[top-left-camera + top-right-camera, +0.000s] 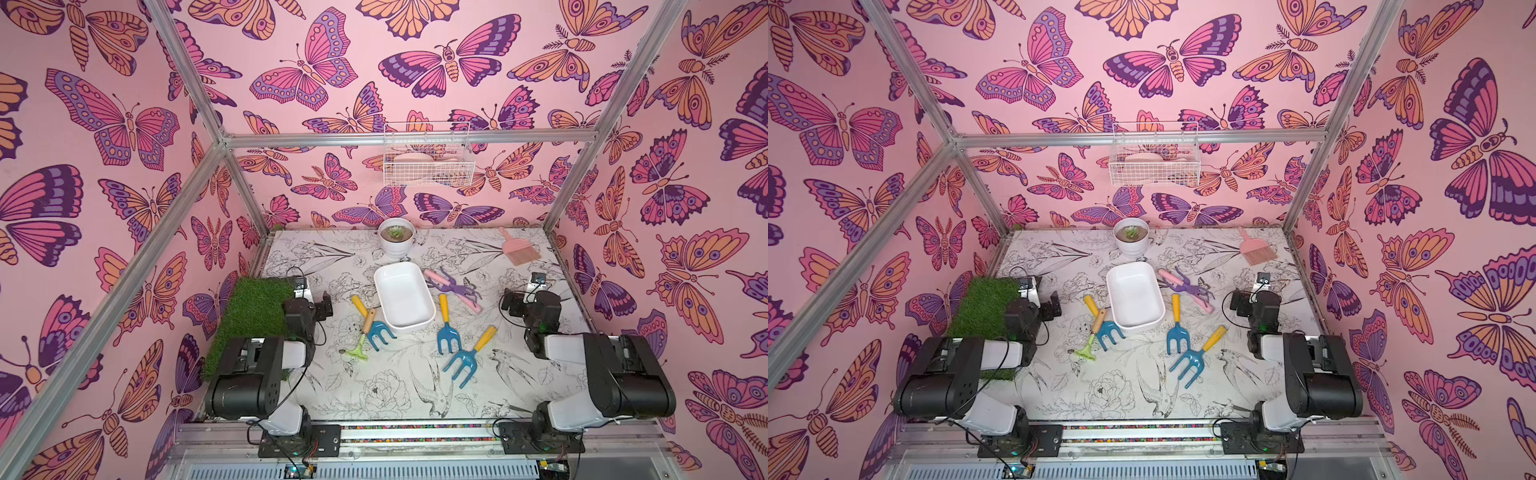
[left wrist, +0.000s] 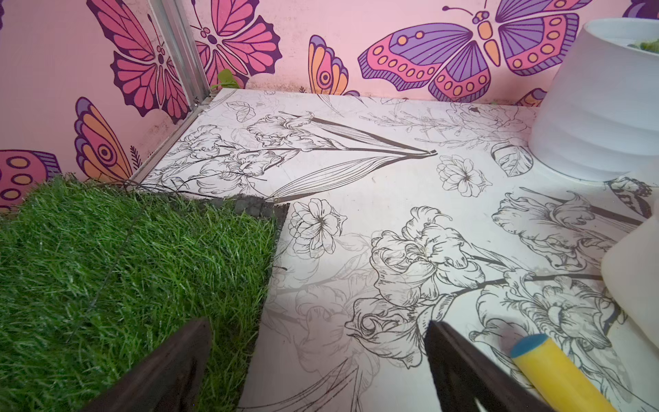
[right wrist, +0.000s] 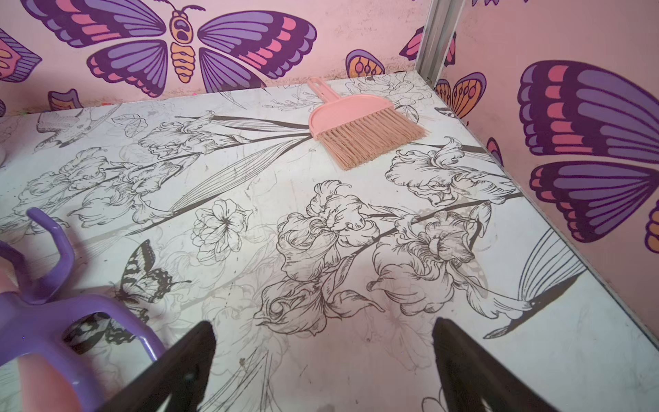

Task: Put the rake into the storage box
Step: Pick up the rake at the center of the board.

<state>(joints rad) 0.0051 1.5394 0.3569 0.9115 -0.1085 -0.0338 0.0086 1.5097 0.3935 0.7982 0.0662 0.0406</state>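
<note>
A grass mat [image 1: 249,316] is laid along the left edge of the table [image 1: 374,395]. Just beside it the left gripper [image 2: 318,325] is held low over the table. Its jaws are spread wide and nothing is caught between them.

The rake [image 1: 363,338], green-headed with a wooden handle, is seen flat on the table. It is outside the box [image 1: 405,297], near the box's near left corner. Its handle is crossed with a blue fork [image 1: 380,331], and the two are touching.

The box is set in the middle of the table. Behind it a pot [image 1: 396,245] is placed, and above that a basket [image 1: 428,166] is hung on the back wall.

To the right of the box a second fork [image 1: 448,332] and a third fork [image 1: 463,361] are laid near each other. A purple cultivator [image 1: 453,289] with a pink handle is laid further back.

The right gripper [image 3: 324,324] is held just beside the cultivator, its jaws likewise fully parted and nothing gripped. A pink brush [image 1: 519,249] is left near the far right corner.
</note>
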